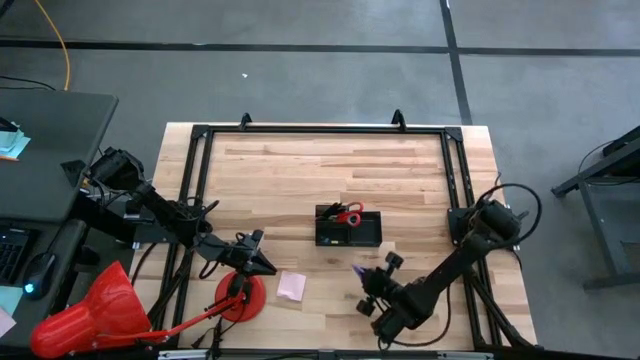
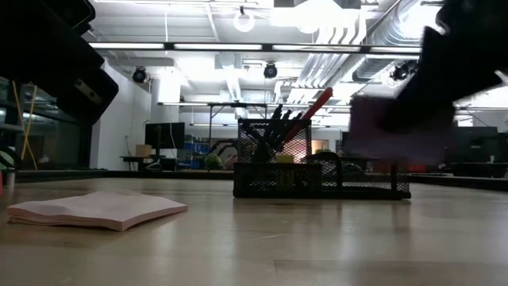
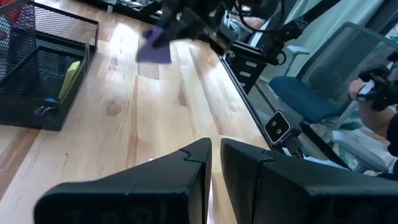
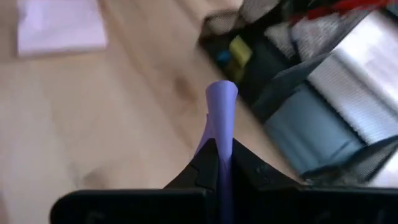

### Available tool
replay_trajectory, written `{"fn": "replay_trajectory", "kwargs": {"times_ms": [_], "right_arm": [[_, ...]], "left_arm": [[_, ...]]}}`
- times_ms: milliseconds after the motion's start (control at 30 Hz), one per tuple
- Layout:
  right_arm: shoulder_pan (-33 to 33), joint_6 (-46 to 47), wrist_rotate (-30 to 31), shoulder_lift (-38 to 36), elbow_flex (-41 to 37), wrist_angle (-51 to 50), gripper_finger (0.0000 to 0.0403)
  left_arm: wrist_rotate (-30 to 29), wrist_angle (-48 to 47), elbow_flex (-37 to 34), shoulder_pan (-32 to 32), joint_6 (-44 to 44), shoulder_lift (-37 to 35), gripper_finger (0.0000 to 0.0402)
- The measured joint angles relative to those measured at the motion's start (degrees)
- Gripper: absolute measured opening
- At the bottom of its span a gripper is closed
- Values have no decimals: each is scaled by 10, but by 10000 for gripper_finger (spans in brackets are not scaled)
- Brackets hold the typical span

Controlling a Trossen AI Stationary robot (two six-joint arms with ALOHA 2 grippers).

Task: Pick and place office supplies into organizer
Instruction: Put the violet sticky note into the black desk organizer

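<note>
The black mesh organizer [image 1: 348, 230] stands mid-table with red-handled scissors [image 1: 348, 212] and dark pens upright in it. A pink sticky pad [image 1: 291, 286] lies flat on the wood near the front edge. My right gripper [image 4: 219, 149] is shut on a purple pad [image 4: 222, 106], just in front of the organizer [image 2: 317, 171]. The purple pad [image 2: 393, 127] hangs above the table. My left gripper [image 1: 268, 265] waits shut and holding nothing, left of the pink pad [image 2: 95, 208]. My right gripper pinches the purple pad between its two fingers, which close on the pad's flat faces [image 4: 217, 134]. The pad stands edge-on and sticks out past the fingertips. The fingers slant down from the table's near right. The pad is lifted clear of the table.
A big red cone [image 1: 90, 310] and a red disc with a stick [image 1: 240, 297] lie at the near left, close to my left arm. Black frame rails [image 1: 320, 130] run around the table's edges. Bare wood lies behind the organizer.
</note>
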Motion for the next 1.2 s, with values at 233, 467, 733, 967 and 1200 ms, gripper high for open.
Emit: {"fn": "replay_trajectory", "kwargs": {"times_ms": [233, 467, 733, 967, 1200], "right_arm": [[-53, 40, 18, -13, 0, -103, 4], [-107, 91, 32, -14, 1, -166, 7], [-144, 83, 29, -14, 1, -163, 7], [-166, 83, 14, -14, 1, -135, 74], [-182, 84, 2, -15, 2, -135, 220]], "left_arm": [[0, 0, 0, 0, -4, 0, 28], [0, 8, 0, 0, -12, 16, 28], [2, 27, 0, 0, -34, 35, 28], [7, 40, 0, 0, -36, 51, 28], [8, 41, 0, 0, -40, 51, 28]]}}
